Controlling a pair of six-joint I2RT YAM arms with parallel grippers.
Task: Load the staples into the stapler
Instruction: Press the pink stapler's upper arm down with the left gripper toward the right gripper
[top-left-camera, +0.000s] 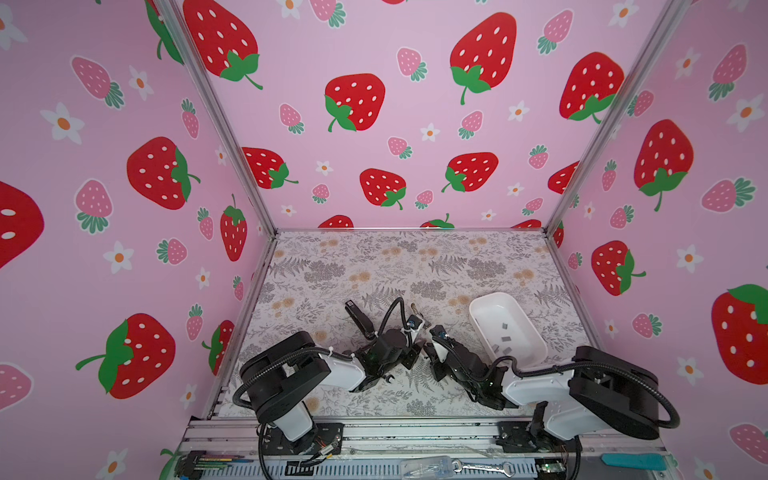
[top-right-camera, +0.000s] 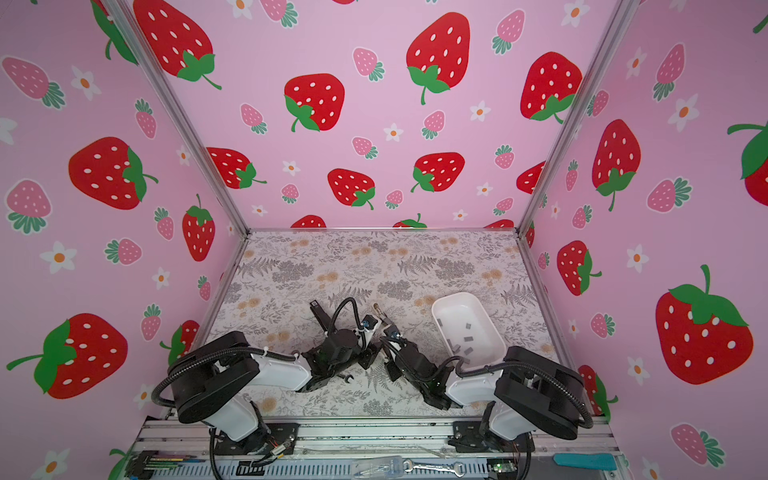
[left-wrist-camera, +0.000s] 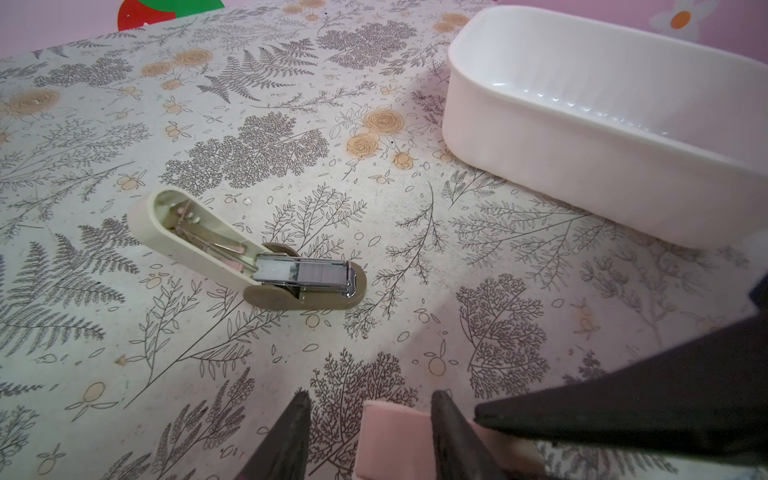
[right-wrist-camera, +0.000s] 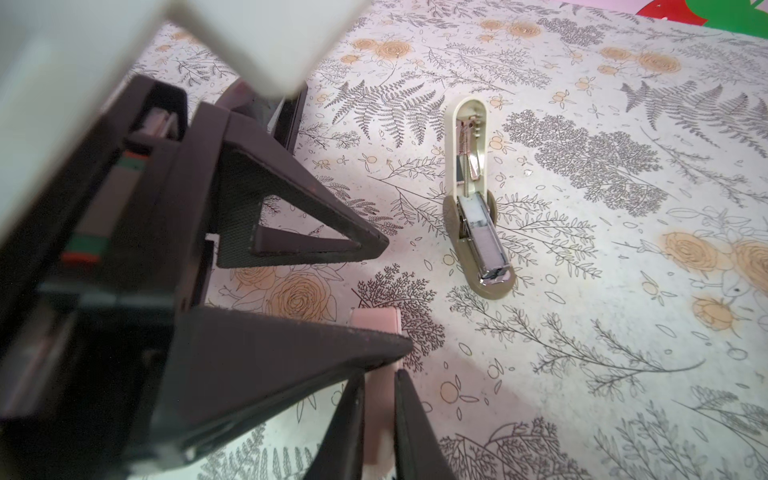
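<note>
The black stapler (top-left-camera: 359, 318) (top-right-camera: 322, 316) lies on the floral mat, just beyond my left arm's wrist. Several grey staples (top-left-camera: 506, 338) (top-right-camera: 467, 338) lie in the white tray. Both grippers meet at mid-table over a small pink stapler-like item (left-wrist-camera: 390, 440) (right-wrist-camera: 376, 322). My right gripper (right-wrist-camera: 379, 374) (top-left-camera: 428, 353) is shut on a thin part of that item. My left gripper (left-wrist-camera: 374, 395) (top-left-camera: 417, 349) stands open around it. The item touches one left finger, with a gap to the other.
A small beige stapler-like item (left-wrist-camera: 249, 253) (right-wrist-camera: 473, 199) lies flipped open on the mat beyond the grippers, a strip of staples showing in its channel. The white tray (top-left-camera: 478, 307) (left-wrist-camera: 540, 137) stands at the right. Pink walls close in the table.
</note>
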